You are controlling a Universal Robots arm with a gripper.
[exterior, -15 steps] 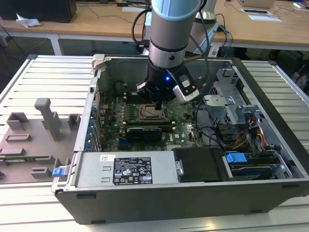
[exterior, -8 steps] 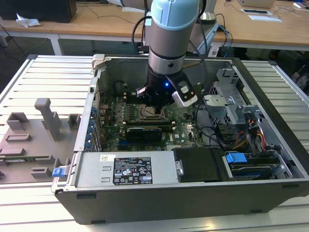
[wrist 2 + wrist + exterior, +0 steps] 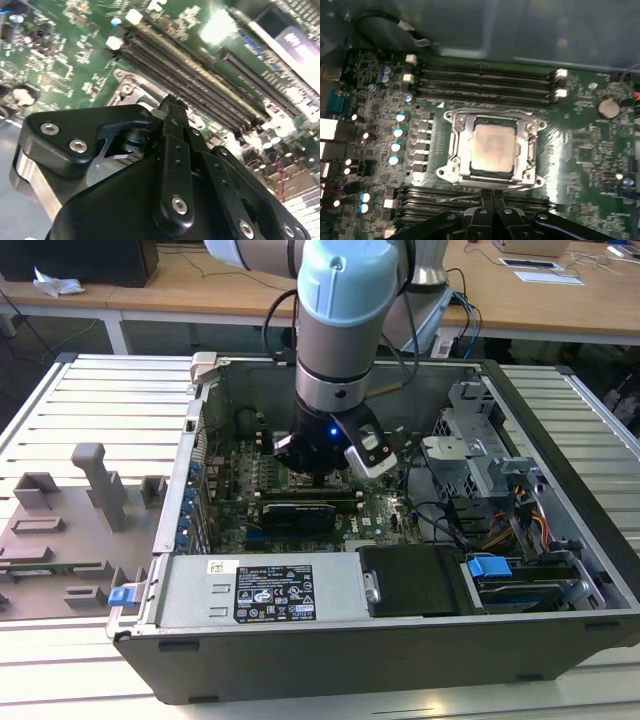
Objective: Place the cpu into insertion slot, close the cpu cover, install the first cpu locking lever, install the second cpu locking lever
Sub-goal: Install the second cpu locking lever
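Note:
The cpu (image 3: 491, 150), a silvery square chip, lies in the insertion slot (image 3: 445, 172) on the green motherboard (image 3: 580, 150). The cpu cover (image 3: 457, 145), a metal frame with a square window, lies flat around the chip. My gripper (image 3: 493, 193) is shut, its two black fingers pressed together at the socket edge that faces the near memory slots. A thin metal rod (image 3: 462, 198) runs along that edge beside the fingertips; whether they touch it is unclear. In the second wrist view the gripper (image 3: 172, 102) sits just above the socket's metal rim (image 3: 125, 82). In the exterior view the gripper (image 3: 318, 478) is low inside the open computer case (image 3: 400, 640).
Long black memory slots (image 3: 485, 80) flank the socket on two sides. Cables (image 3: 440, 510) and a drive cage (image 3: 480, 455) fill the case at the exterior view's right, with a power supply (image 3: 260, 590) at the front. A grey fixture (image 3: 95, 490) stands on the table at the left.

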